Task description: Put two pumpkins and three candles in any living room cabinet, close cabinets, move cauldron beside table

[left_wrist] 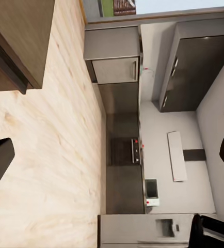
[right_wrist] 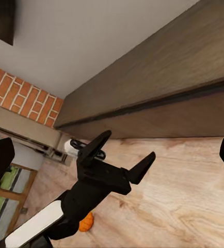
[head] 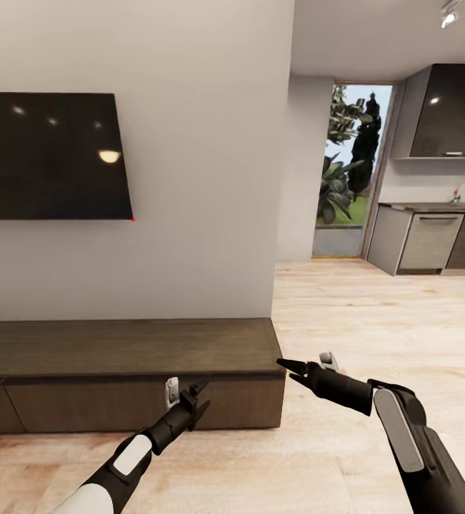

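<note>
Left hand is spread wide and empty, hovering just in front of the cabinet; right hand is spread wide, also empty, near the cabinet's end corner. All fronts look closed. One pumpkin peeks out on the floor behind the left arm. My worry: both hands sit close to that flat front, so a careless swing could clip the wood or knock the pumpkin rolling.
</note>
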Controlling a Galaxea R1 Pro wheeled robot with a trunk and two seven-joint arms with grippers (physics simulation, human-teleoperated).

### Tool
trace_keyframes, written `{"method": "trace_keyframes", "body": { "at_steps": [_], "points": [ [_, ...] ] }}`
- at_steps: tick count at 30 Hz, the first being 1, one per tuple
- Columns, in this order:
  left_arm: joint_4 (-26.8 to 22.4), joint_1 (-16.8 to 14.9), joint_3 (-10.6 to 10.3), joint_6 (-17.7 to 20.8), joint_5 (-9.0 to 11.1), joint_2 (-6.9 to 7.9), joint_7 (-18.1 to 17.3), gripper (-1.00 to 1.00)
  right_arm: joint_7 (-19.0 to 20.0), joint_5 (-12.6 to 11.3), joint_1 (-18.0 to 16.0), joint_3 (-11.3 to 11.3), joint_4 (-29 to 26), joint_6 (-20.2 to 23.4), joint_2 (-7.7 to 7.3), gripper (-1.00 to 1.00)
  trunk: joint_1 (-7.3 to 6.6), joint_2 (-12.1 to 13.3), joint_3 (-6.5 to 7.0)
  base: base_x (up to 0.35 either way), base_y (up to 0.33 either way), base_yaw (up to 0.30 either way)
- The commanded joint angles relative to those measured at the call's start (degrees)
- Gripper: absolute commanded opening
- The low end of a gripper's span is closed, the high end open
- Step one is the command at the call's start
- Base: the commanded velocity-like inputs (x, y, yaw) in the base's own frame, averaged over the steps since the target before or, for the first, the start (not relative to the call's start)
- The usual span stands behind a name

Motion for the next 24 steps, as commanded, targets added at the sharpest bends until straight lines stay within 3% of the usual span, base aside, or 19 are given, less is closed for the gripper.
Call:
{"method": "trace_keyframes", "body": {
  "at_steps": [1, 5, 8, 11, 17, 24],
  "points": [
    [0.0, 0.0, 0.1, 0.5, 0.3, -0.02, -0.1, 1.00, 0.5, 0.4, 0.0, 0.3, -0.2, 0.2, 0.05, 1.00, -0.01, 0.0, -0.06, 0.000, 0.000, 0.000],
    [0.0, 0.0, 0.1, 0.6, 0.4, -0.01, -0.2, 1.00, 0.5, 0.5, 0.0, 2.7, -0.5, 0.2, 0.14, 1.00, -0.01, 0.0, -0.06, 0.000, 0.000, 0.000],
    [-0.1, 0.0, 0.1, 0.6, 0.5, 0.03, -0.4, 1.00, 0.5, 0.7, 0.0, 7.0, -0.5, 0.2, 0.16, 1.00, -0.01, 0.0, -0.06, 0.000, 0.000, 0.000],
    [-0.2, 0.0, 0.0, 0.6, 0.6, 0.05, -2.1, 1.00, 0.5, 0.8, 0.1, 9.9, -0.5, 0.2, 0.16, 1.00, -0.01, 0.0, -0.06, 0.000, 0.000, 0.000],
    [0.0, 0.0, 0.1, -0.5, 0.6, 0.00, -5.7, 1.00, 0.5, 0.8, 0.1, 11.0, -0.6, 0.2, 0.18, 1.00, -0.01, 0.0, -0.06, 0.000, 0.000, 0.000],
    [1.4, 0.0, 0.1, -5.4, 0.7, -0.09, -5.6, 1.00, 0.5, 0.8, 0.1, 11.2, -0.6, 0.2, 0.24, 1.00, -0.01, 0.0, -0.06, 0.000, 0.000, 0.000]
  ]
}}
